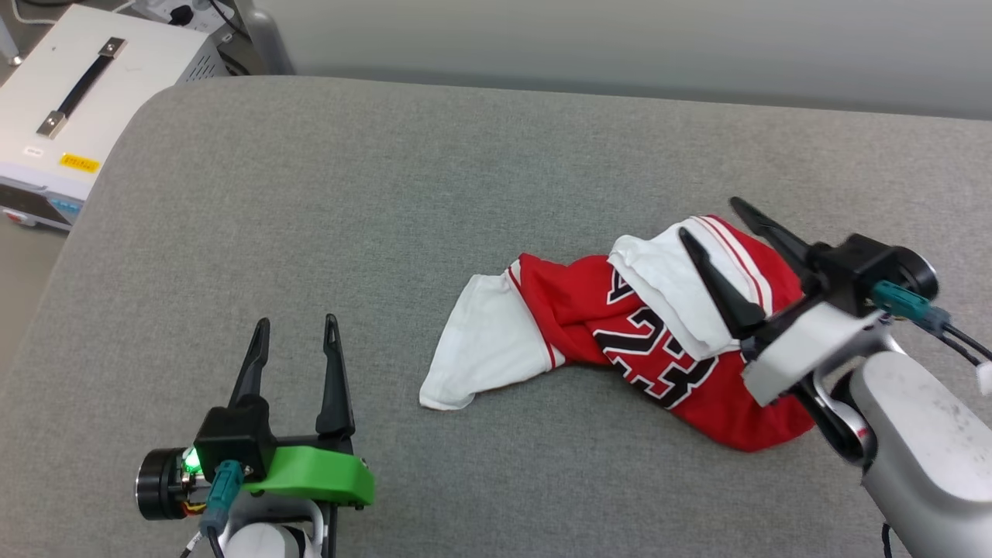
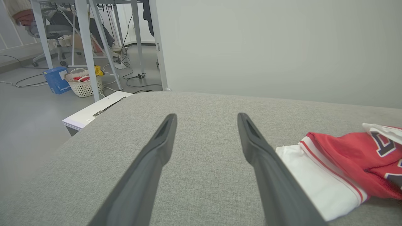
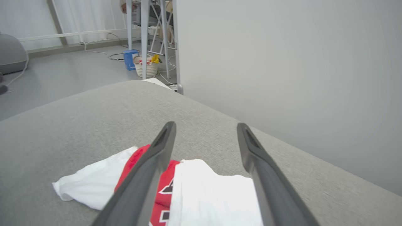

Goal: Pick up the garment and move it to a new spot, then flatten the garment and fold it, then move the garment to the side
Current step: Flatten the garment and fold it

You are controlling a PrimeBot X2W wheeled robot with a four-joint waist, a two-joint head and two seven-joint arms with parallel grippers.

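both pincers apart: right gripper (image 1: 708, 216) over crumpled garment (image 1: 573, 302), left gripper (image 1: 297, 320) aside — risk: grabbing bunched layers, flattening fails

Head view: the garment (image 1: 577, 310) lies bunched, and the lettering above its "23" is folded out of reading. Its 3 o'clock end is hidden behind the right gripper (image 1: 708, 216). At 10 o'clock the white case (image 1: 116, 85) is cut by the frame edge, and its yellow label (image 1: 80, 163) is too small to read. Right wrist view: the contents of the basket (image 3: 146, 69) at 11 o'clock are indistinct.
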